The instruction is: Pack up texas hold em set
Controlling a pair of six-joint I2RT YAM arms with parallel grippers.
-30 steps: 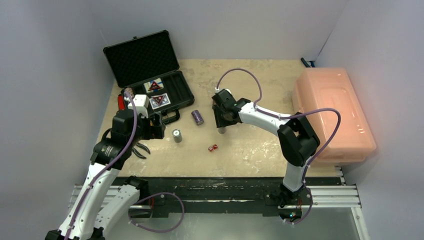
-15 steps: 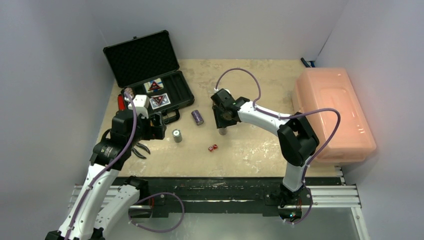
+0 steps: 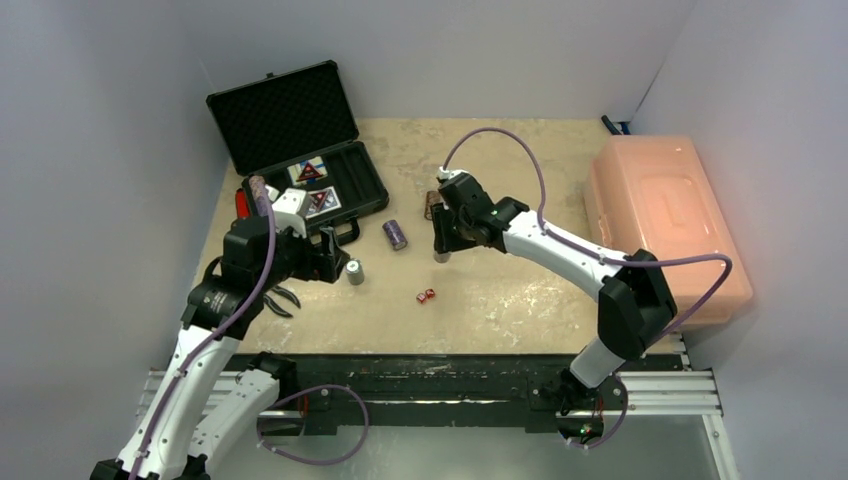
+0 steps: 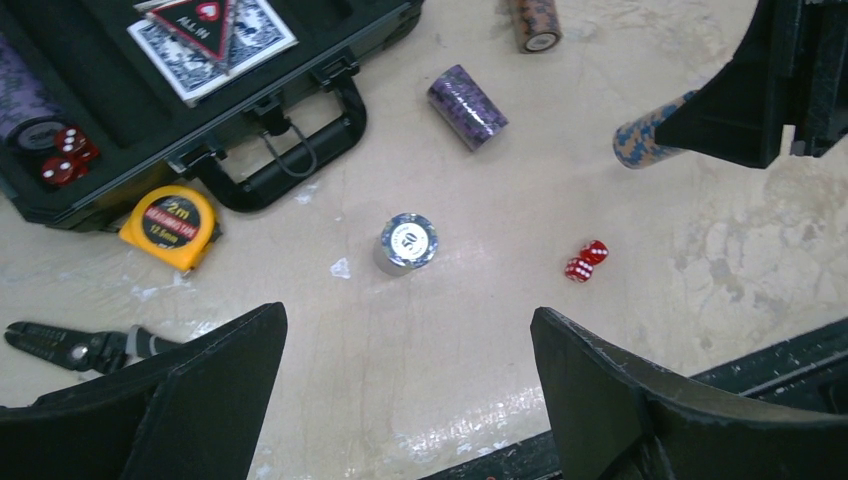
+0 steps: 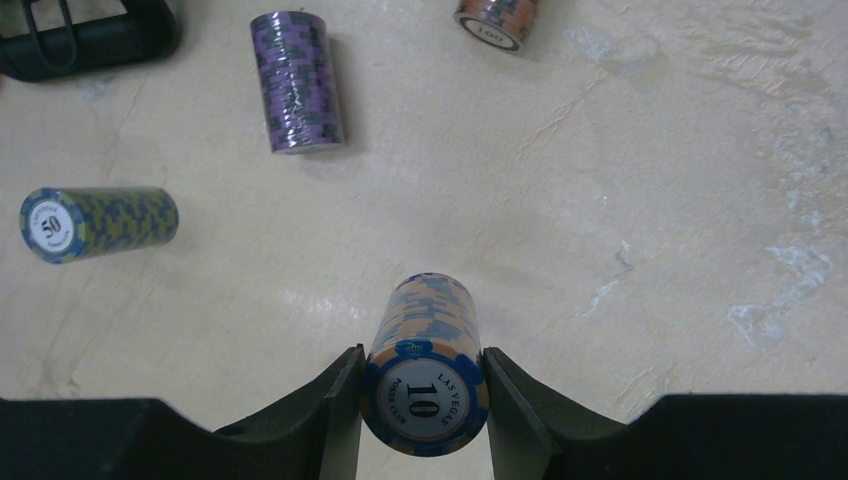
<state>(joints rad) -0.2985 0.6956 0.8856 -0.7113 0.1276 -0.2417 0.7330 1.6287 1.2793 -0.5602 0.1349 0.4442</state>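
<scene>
Orange-and-blue cylindrical poker chip stack (image 5: 425, 330) sits clenched in the right pincer (image 5: 420, 365), long axis along its fingers (image 5: 335, 410); the black foam-lined case (image 3: 352, 172) lies leftward, nearer the released left pincer (image 4: 407, 318).

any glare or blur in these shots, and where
Top external: the pink bin glows washed-out. Left wrist: sheen on the table near the bottom edge; the fingers are featureless black. Right wrist: the held chip stack is sharp, soft shine on the table left of it.
</scene>
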